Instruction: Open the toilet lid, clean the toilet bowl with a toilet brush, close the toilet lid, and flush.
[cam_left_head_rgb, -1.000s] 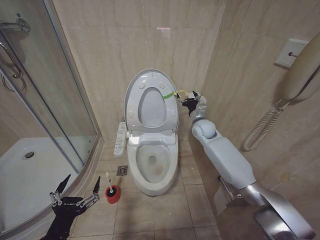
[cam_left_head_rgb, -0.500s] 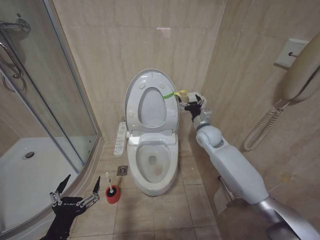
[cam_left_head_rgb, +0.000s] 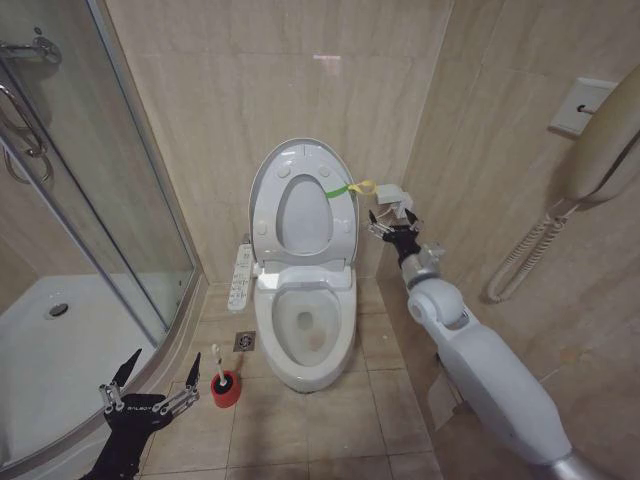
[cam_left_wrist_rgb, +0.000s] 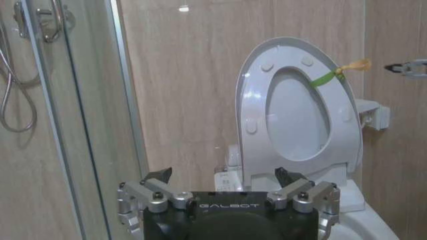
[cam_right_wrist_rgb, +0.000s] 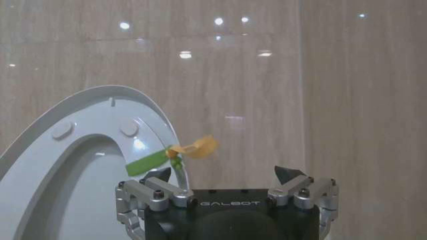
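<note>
toilet lid upright, right gripper beside it, open

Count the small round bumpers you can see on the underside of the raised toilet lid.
4. On the toilet lid in the left wrist view: two near the top, and, and two lower at the sides, and. Others may be hidden.

Pretty much all beige marble-look wall tiles with faint veining. The toilet lid is glossy white with a green strap and a yellow tag. Toilet bowl white, slightly stained inside. The toilet brush is white in a red holder. Both grippers, left and right, are black and silver.
</note>
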